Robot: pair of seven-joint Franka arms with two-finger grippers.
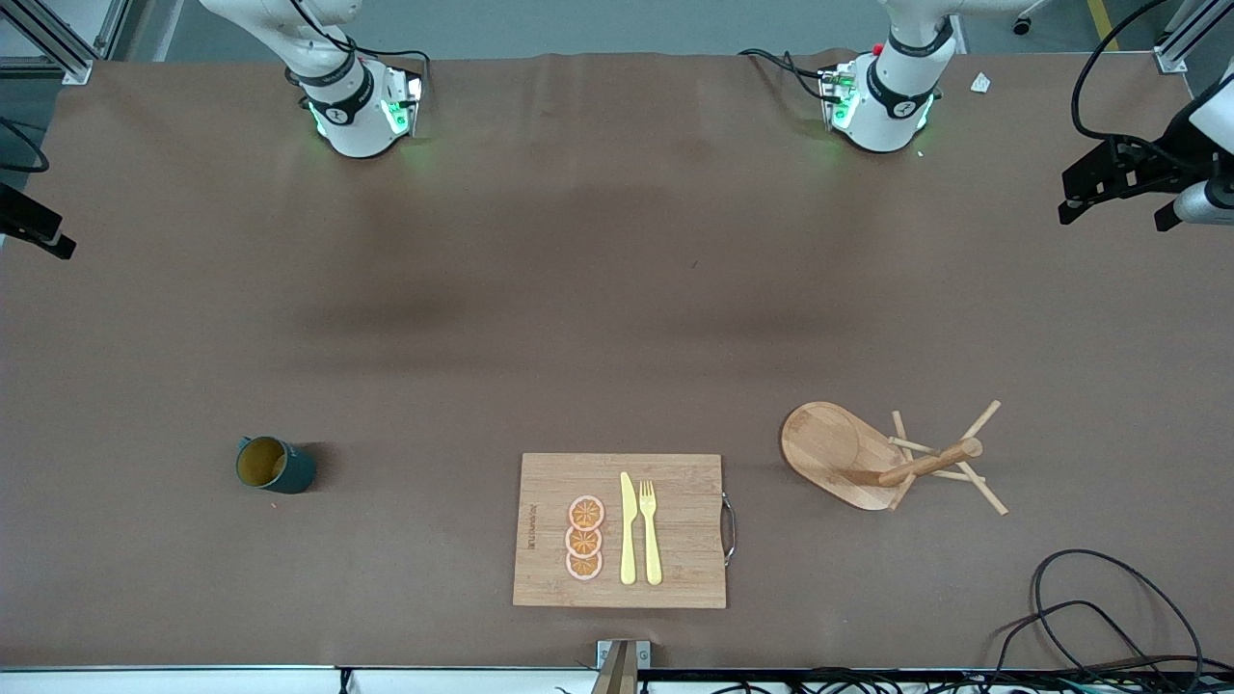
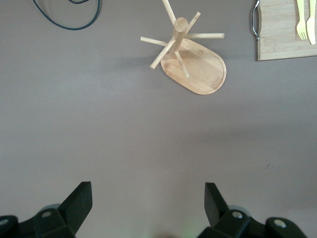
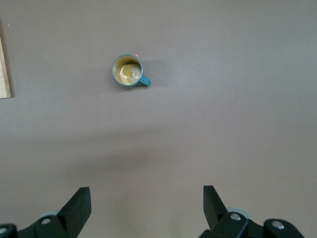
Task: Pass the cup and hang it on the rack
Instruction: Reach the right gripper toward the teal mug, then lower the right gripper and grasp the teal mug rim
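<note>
**Cup and rack apart, both arms waiting high**

On the cutting board (image 1: 675, 501), my landmark near the front-camera edge of the table (image 1: 578, 289), I could make out a line of dark print along the short edge toward the right arm's end, but I could not read it. On the board lay three orange slices (image 1: 584, 539), a yellow knife (image 1: 628, 529) and a yellow fork (image 1: 651, 531) side by side; a metal handle (image 1: 729, 528) sat on the edge toward the left arm's end.

The cup (image 1: 274, 465) stood upright well apart from the board, toward the right arm's end: dark teal outside, mustard-yellow inside, its handle showing in the right wrist view (image 3: 130, 72).

The rack (image 1: 892, 458) stood near the board, toward the left arm's end: pale wood, oval base, central post, thin angled pegs, all bare (image 2: 190, 54).

The left gripper (image 2: 147, 208) hung over bare table, fingers spread wide, holding nothing. The right gripper (image 3: 146, 208) was the same, wide open and empty, with the cup on the table below it. Both arms waited.
</note>
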